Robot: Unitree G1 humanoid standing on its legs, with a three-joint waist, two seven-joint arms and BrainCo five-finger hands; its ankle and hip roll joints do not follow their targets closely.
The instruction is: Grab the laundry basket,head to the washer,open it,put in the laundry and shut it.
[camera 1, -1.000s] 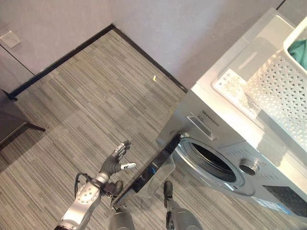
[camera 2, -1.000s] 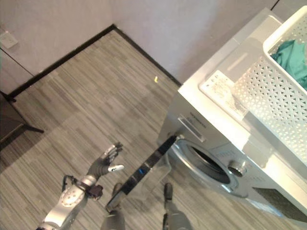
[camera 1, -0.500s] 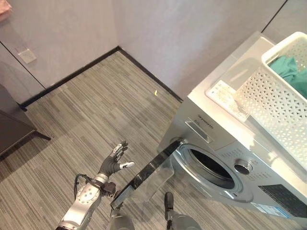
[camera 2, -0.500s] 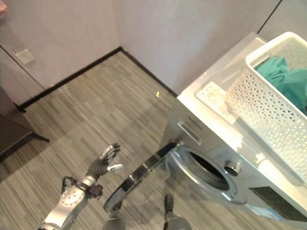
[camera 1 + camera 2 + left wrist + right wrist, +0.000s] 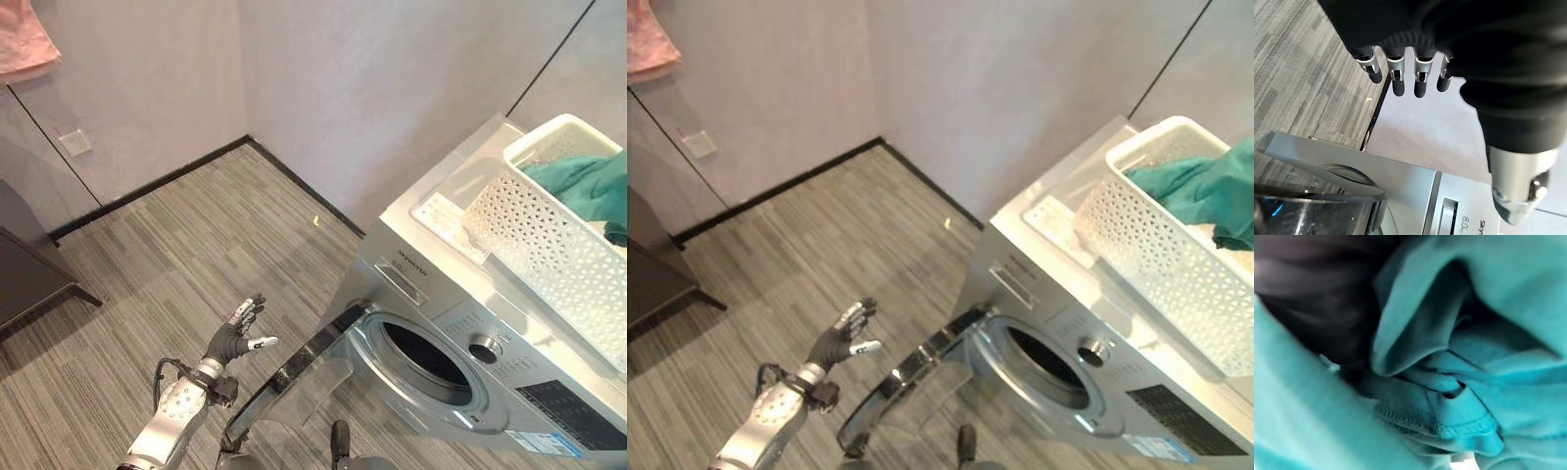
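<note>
The silver washer (image 5: 431,240) stands at the right with its round door (image 5: 294,377) swung wide open toward me, baring the dark drum opening (image 5: 426,357). On its top sits the white perforated laundry basket (image 5: 549,245) with teal laundry (image 5: 578,181) bunched up above the rim. My left hand (image 5: 235,338) hovers open over the floor, just left of the door's edge and apart from it; its straight fingers (image 5: 1399,81) point toward the back wall, past the washer. My right hand (image 5: 1312,298) is buried in teal cloth (image 5: 1474,382), with its dark cover beside the folds.
A dark piece of furniture (image 5: 24,274) stands at the left by the wall. A pink cloth (image 5: 24,44) hangs at the top left above a wall socket (image 5: 73,143). A small yellow scrap (image 5: 315,220) lies on the striped floor near the washer's corner.
The camera has tilted up, bringing more wall and more of the basket into view. The teal laundry now rises higher above the basket rim. The left hand has hardly moved.
</note>
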